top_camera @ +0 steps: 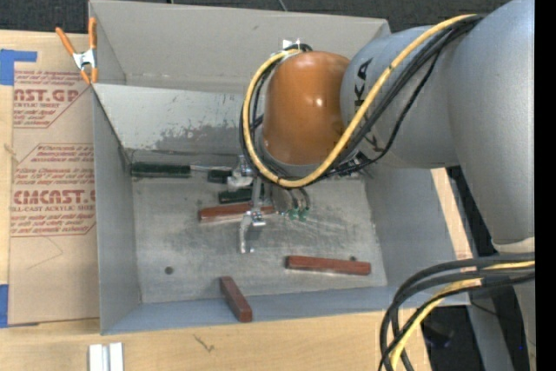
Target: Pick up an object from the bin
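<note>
Orange cover (300, 109) on the arm's wrist sits closest, hiding much of the claw (252, 232) beneath it; whether the claw is released or clenched cannot be told. It hangs low at the right end of a reddish-brown stick (221, 214) lying flat in the middle of the floor. Behind, along the back wall, lies a dark green stick (161, 171). Nearer the front right lies a second brown stick (328, 265), and a short brown block (235, 299) rests by the front wall of the bin (113, 213).

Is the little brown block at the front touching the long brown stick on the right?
Apart. The camera view shows bare bin floor between the brown block and the brown stick.
</note>
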Tool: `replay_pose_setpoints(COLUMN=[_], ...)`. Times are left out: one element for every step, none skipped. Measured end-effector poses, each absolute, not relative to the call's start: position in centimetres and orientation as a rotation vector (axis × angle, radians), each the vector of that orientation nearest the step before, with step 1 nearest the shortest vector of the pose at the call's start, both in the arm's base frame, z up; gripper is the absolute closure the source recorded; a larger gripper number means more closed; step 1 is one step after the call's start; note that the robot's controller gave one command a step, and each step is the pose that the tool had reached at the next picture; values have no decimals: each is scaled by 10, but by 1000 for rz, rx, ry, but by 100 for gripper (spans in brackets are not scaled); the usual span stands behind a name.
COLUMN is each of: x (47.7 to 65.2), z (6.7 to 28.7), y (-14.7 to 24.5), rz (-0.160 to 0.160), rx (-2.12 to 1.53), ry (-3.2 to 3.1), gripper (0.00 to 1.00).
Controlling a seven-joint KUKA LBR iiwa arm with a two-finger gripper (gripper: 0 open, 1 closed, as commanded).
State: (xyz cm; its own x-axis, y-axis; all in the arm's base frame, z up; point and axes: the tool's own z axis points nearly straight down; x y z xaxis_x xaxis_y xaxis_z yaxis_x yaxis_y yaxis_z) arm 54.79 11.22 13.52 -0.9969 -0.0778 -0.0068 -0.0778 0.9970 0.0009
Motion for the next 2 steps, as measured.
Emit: replay_pose_setpoints(x=[555, 566], z=[113, 109], y=[102, 83], rz=[0, 1], rx=[-142, -127], ry=[3142, 3138], gripper=[0, 0])
